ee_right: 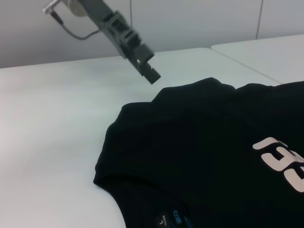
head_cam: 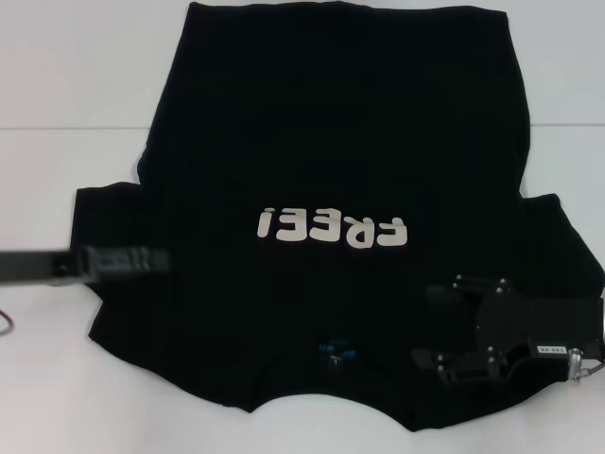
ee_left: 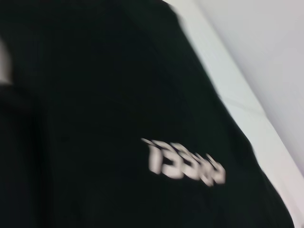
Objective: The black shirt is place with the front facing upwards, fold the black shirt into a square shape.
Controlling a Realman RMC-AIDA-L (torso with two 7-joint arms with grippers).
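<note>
The black shirt [head_cam: 340, 161] lies spread flat on the white table, front up, its collar and small blue neck label [head_cam: 336, 352] nearest me. The cream "FREE!" lettering [head_cam: 331, 227] reads upside down from my side. My left gripper [head_cam: 161, 259] reaches in level from the left and hovers over the shirt's left sleeve; the right wrist view shows the left gripper [ee_right: 151, 75] raised above the sleeve's edge. My right gripper [head_cam: 425, 326] is low over the shirt near its right shoulder, with its two fingers spread apart and nothing between them. The left wrist view shows the shirt [ee_left: 95, 95] and lettering [ee_left: 185, 161].
The white table [head_cam: 66, 85] extends bare to the left, right and beyond the hem. A seam between table sections [head_cam: 57, 130] runs across the far half. A thin cable [head_cam: 5, 322] shows at the left edge.
</note>
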